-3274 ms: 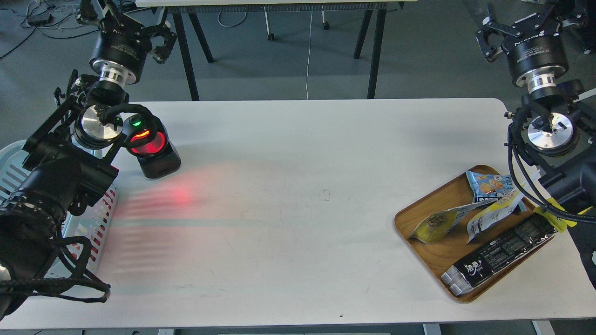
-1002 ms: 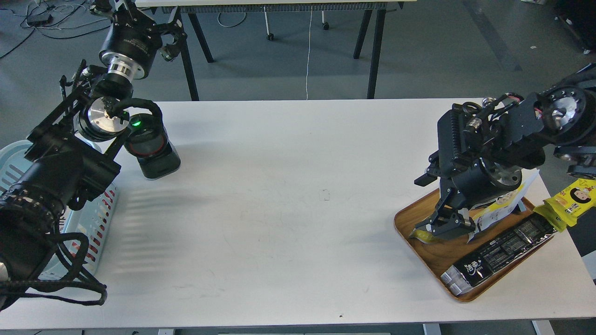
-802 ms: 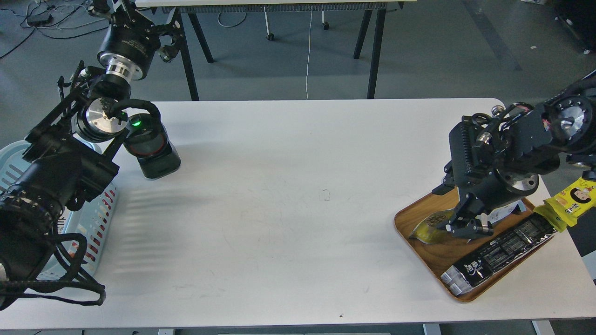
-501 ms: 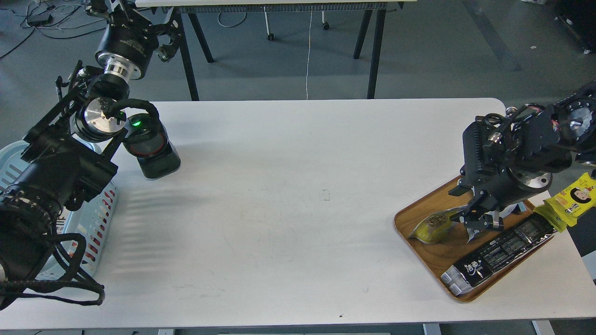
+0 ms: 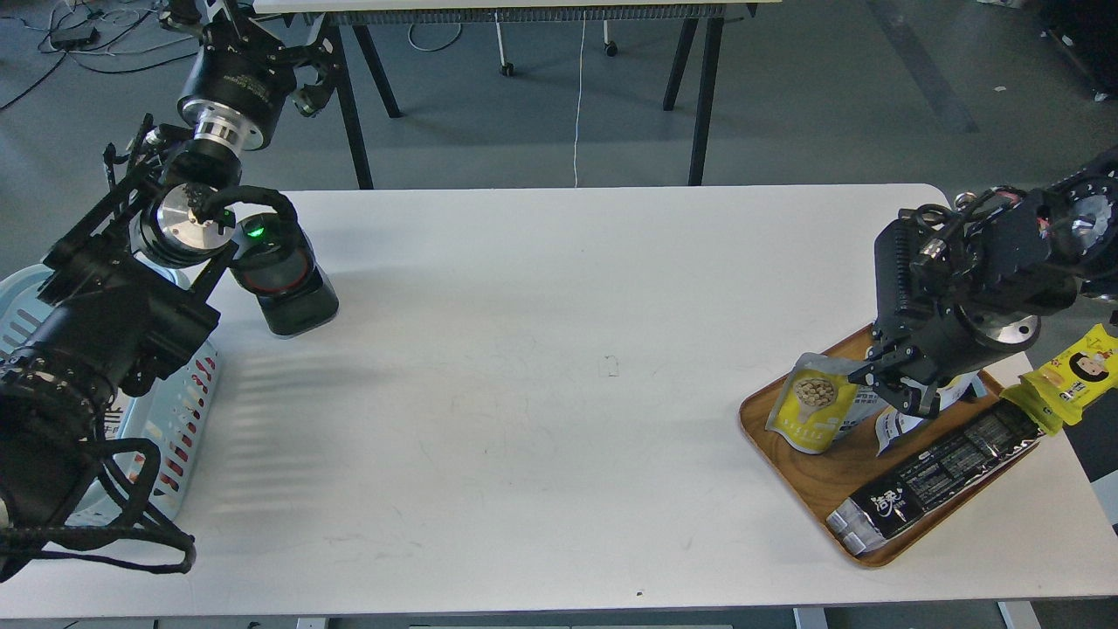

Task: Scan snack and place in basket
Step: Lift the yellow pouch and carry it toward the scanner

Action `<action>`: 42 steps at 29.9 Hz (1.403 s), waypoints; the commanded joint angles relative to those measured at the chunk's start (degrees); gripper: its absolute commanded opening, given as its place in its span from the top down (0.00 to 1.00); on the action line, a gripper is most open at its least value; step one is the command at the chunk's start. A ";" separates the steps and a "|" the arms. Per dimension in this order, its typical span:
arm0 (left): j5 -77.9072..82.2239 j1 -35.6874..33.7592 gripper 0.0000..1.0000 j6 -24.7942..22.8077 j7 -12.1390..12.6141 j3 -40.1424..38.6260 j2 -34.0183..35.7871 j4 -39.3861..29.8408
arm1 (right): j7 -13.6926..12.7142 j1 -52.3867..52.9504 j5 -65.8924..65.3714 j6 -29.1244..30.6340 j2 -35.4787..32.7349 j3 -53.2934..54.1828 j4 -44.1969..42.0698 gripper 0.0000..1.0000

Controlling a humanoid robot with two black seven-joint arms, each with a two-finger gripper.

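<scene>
The snack (image 5: 815,404), a small pouch with a yellow front and a round picture of tan beans, is tilted up on its lower edge at the left end of the wooden tray (image 5: 799,472). My right gripper (image 5: 893,387) is shut on the pouch's right side, just above the tray. The pale blue-white basket (image 5: 22,310) stands at the table's left edge, mostly hidden behind my left arm. My left gripper (image 5: 262,48) is raised beyond the table's far left corner, fingers spread and empty.
A black scanner (image 5: 284,281) with a green light stands at the far left of the table. The tray also holds a long black packet (image 5: 939,472) and a white-and-yellow pouch (image 5: 904,422). A bright yellow cartoon-face packet (image 5: 1070,380) lies past the tray's right end.
My right gripper came down onto the tray, closed on the snack and tipped it up from lying flat so its front faces me. The scanner's red light went out. The left arm barely moved.
</scene>
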 commanded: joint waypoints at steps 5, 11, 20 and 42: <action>-0.04 -0.08 0.00 -0.09 0.09 0.04 -0.06 -0.01 | 0.00 3.34 0.87 -0.52 0.21 2.45 -0.03 1.00; 0.05 -0.08 0.00 -0.09 0.18 0.04 -0.50 -0.01 | 0.00 5.72 6.31 -0.43 1.96 7.46 -0.20 1.00; 0.05 -0.17 0.00 -0.09 0.18 0.04 -0.76 -0.01 | 0.00 5.37 11.33 -0.87 10.57 9.49 -3.28 1.00; 0.05 0.00 0.00 -0.53 0.09 0.04 -0.23 -0.01 | 0.00 -0.43 19.85 -2.19 27.89 12.47 -14.18 1.00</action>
